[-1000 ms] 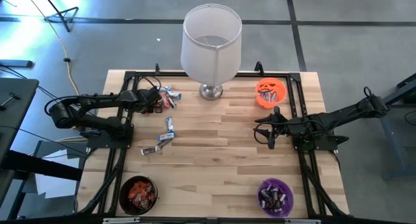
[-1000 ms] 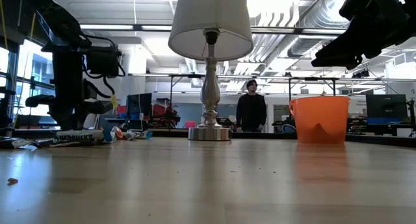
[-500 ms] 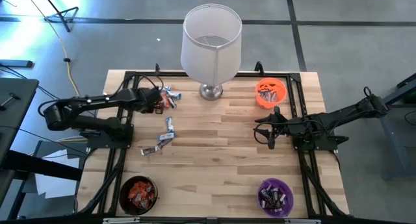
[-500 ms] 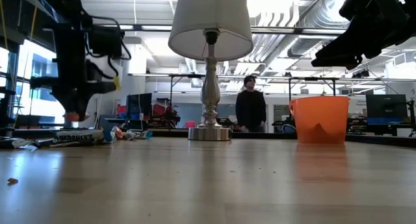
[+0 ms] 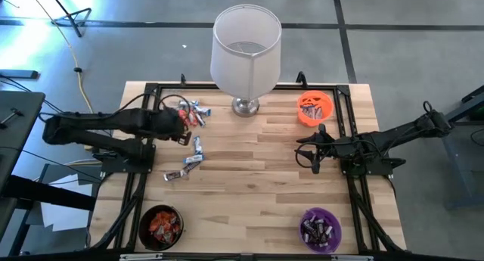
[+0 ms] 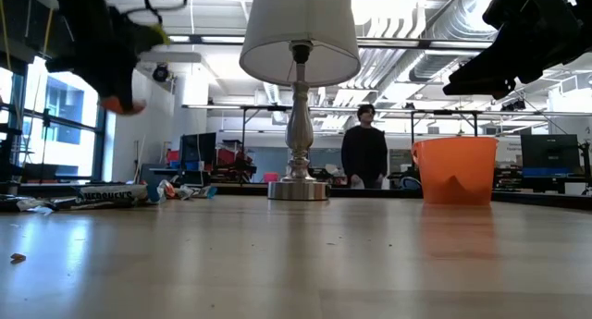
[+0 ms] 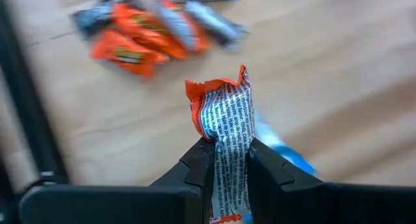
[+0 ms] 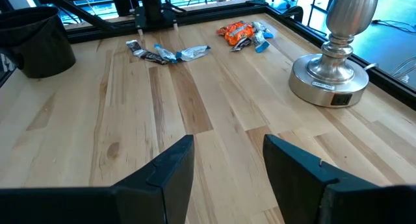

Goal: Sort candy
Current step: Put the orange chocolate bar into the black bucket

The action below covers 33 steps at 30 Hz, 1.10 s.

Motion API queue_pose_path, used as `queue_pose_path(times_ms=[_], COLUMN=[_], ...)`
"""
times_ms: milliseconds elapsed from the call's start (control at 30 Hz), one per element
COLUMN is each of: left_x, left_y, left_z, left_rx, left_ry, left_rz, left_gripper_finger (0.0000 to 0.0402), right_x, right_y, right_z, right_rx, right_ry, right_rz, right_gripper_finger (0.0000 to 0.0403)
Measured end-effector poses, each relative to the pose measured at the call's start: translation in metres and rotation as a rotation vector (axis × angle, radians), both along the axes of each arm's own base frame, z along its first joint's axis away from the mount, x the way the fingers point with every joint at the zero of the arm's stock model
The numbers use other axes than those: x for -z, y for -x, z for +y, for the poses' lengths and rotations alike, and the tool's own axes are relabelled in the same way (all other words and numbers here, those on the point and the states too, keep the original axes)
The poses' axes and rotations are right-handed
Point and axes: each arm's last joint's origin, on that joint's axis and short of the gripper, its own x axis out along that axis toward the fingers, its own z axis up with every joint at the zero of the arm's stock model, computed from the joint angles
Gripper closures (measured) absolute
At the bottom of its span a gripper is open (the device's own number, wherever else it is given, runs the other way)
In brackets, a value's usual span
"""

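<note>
High view: left gripper (image 5: pixel 184 129) is above the bench (image 5: pixel 249 208) beside the loose candy pile (image 5: pixel 190 112); more candy (image 5: pixel 187 162) is strewn nearer the bench middle. Black bowl (image 5: pixel 160 225), purple bowl (image 5: pixel 321 229) and orange bowl (image 5: pixel 314 108) sit near corners; lamp (image 5: pixel 245 53) at the far edge. The middle boards lie bare.
Low view: left gripper (image 6: pixel 116 74) is raised well off the bench; a person (image 6: pixel 363 155) stands beyond.
Left wrist view: fingers (image 7: pixel 199 160) clenched on an orange-red candy bar (image 7: pixel 225 122).
Right wrist view: right gripper (image 8: pixel 224 160) released, fingers wide apart over bare wood, grasping nothing.
</note>
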Motion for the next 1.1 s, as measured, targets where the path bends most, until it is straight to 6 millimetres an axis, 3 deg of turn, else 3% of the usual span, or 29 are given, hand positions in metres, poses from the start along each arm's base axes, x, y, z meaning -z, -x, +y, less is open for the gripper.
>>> queue_pose_path(times_ms=[267, 667, 1100], left_x=[-0.025, -0.018, -0.035], left_y=[-0.006, -0.013, -0.015], left_z=[-0.045, -0.125, -0.226], left_rx=[0.134, 0.189, 0.178], left_ry=[0.031, 0.156, 0.165], left_rz=[-0.149, -0.25, -0.098], left_gripper_finger=[0.0348, 0.0348, 0.0348], right_x=[0.0, 0.0, 0.0], right_y=[0.0, 0.0, 0.0], right_z=[0.0, 0.0, 0.0], right_rx=[0.0, 0.0, 0.0], right_ry=[0.0, 0.0, 0.0], right_rz=[0.0, 0.0, 0.0], right_gripper_finger=[0.0222, 0.0222, 0.0222])
